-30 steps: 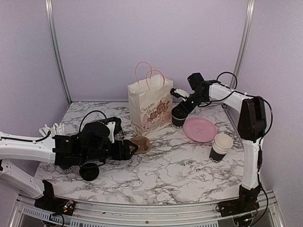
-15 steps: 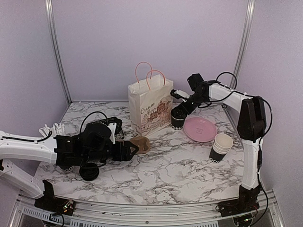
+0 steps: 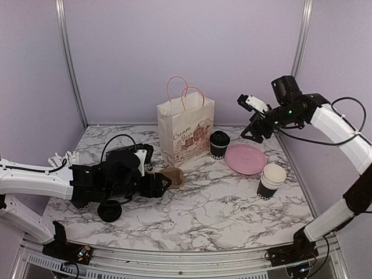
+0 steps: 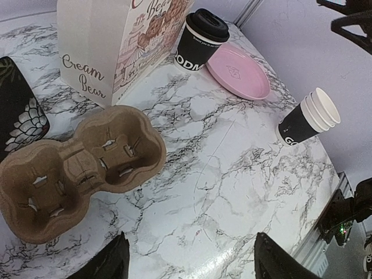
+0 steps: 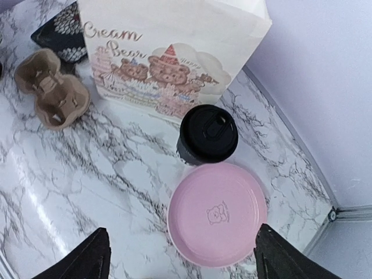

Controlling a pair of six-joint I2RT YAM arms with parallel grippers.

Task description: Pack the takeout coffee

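Marble tabletop point(image 3: 232, 203): lidded coffee cup point(image 3: 219, 144) stands upright at 3 o'clock of the paper bag point(image 3: 185, 131), just beside it and not yet packed. Right gripper point(image 3: 253, 132) hangs spread and empty at the cup's 2 o'clock. Left gripper point(image 4: 189, 258), also spread, faces the cardboard carrier point(image 4: 81, 165), which I judge is staged to receive cups.

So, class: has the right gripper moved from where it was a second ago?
Yes. The right gripper has left the lidded cup beside the bag and pulled up and rightward, now above the pink plate, jaws open.
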